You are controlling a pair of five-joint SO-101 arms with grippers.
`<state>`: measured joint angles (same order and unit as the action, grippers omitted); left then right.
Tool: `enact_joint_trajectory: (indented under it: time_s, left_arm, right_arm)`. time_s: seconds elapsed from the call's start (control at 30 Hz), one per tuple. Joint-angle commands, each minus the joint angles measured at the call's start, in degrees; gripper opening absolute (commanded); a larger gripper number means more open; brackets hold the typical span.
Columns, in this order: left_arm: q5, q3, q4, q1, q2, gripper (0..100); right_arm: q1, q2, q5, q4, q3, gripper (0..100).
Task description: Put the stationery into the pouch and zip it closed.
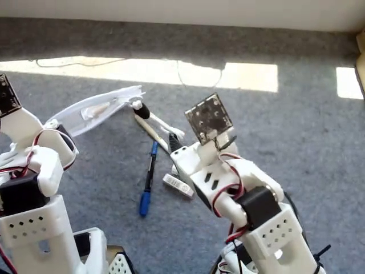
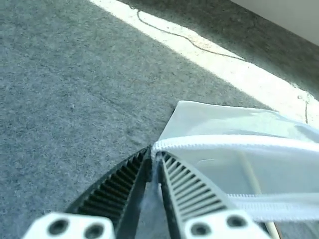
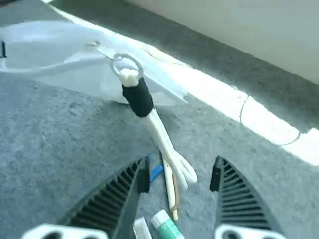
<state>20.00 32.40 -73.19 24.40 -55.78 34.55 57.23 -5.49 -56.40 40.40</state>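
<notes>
A translucent white pouch [image 1: 100, 108] hangs over the grey carpet, and my left gripper [image 1: 56, 125] is shut on its end. In the left wrist view the gripper [image 2: 152, 157] pinches the zipper edge of the pouch [image 2: 239, 149]. The zipper pull [image 3: 138, 96], a ring with a black sleeve and a white strap, trails from the pouch's other end. My right gripper [image 3: 179, 174] is open just above the strap [image 1: 165, 127]. A blue pen [image 1: 148, 177], a pencil [image 1: 149, 130] and a white eraser [image 1: 178, 185] lie on the carpet below the pouch. A green-and-white item [image 3: 167, 226] lies beside the pencil [image 3: 170, 189].
Sunlit patches [image 1: 251, 77] and a thin cable [image 1: 182, 77] cross the carpet behind the pouch. A wall base [image 1: 182, 11] runs along the far side. Open carpet lies to the right of the right arm [image 1: 251, 211].
</notes>
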Motion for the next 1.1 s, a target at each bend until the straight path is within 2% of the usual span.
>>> enact_joint_trajectory:
  time_s: [0.0, 0.23, 0.5, 1.07]
  left_arm:
    - [0.70, -2.24, 0.88, 1.27, 0.22, 1]
    - [0.70, -3.65, 0.79, 3.82, -3.12, 1]
    - [0.70, 0.57, 1.23, 4.00, -11.38, 1]
    - [0.53, 0.92, 0.88, 4.00, -10.15, 1]
  right_arm:
    - [-1.71, -7.34, -0.44, -1.01, -4.09, 19.7]
    - [-1.54, -17.98, -0.62, -1.01, -4.09, 19.7]
    - [-1.36, -29.58, -0.35, -1.01, -8.48, 19.7]
    - [0.22, -59.74, -0.53, -0.92, -26.42, 19.8]
